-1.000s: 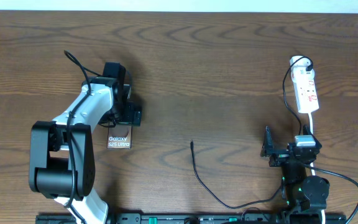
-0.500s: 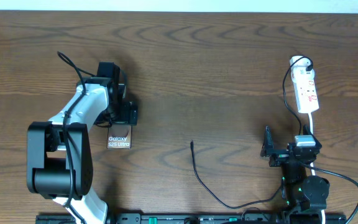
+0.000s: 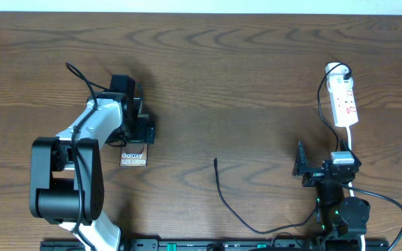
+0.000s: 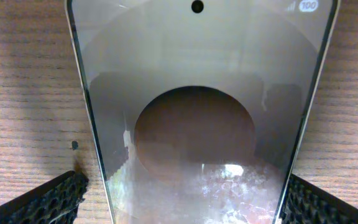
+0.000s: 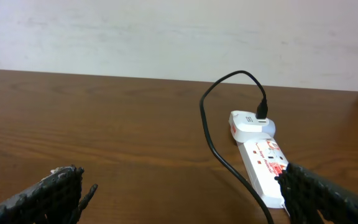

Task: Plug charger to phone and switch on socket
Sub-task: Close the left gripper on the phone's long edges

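Left arm: the left fingers (image 4: 48,200) are spread, one on each side of the phone (image 4: 194,124). The phone lies flat and face up on the tabletop (image 4: 23,93). A sliver of wood shows between one pad and the phone's edge, so nothing is gripped.

Right arm: the right fingers (image 5: 58,194) are spread wide and empty. The power strip (image 5: 263,158) sits ahead of them, off to one side and apart.

The charger cable (image 3: 222,195) has its free tip lying on the wood between the two pairs of fingers, well apart from both.

Handling (judged):
- **Phone:** light and rigid, with a slick glass face that could break. Take it by the long side edges with a modest squeeze. The camera hole is at the end far from the fingers, so the port is probably at the near end.
- **Cable:** thin and limp, so it will flop and drag. Pinch it just behind the plug tip to keep the tip aimed.
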Motion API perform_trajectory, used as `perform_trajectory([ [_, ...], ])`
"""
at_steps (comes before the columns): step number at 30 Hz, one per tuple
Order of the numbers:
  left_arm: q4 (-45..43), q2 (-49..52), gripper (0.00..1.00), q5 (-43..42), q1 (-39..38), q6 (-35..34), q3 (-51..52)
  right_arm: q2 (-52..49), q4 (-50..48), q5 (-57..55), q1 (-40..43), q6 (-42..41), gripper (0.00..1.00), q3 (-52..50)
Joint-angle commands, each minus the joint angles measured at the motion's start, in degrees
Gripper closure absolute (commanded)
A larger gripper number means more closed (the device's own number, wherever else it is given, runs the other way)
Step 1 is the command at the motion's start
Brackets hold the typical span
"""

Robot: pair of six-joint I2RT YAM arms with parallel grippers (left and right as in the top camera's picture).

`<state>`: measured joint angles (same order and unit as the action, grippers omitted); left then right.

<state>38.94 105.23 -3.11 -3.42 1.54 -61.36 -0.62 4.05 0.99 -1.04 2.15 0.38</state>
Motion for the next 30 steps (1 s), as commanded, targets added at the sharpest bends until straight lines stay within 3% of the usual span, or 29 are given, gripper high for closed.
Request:
perform_trajectory([
  [1, -0.02, 0.09, 0.01, 0.59, 0.17, 0.37, 1.16, 0.35, 0.28, -0.42, -0.31, 0.68, 0.01, -0.07],
  [30, 1.25, 0.11, 0.01, -0.92, 0.13, 0.39, 2.23, 0.35, 0.28, -0.42, -0.31, 0.68, 0.01, -0.07],
])
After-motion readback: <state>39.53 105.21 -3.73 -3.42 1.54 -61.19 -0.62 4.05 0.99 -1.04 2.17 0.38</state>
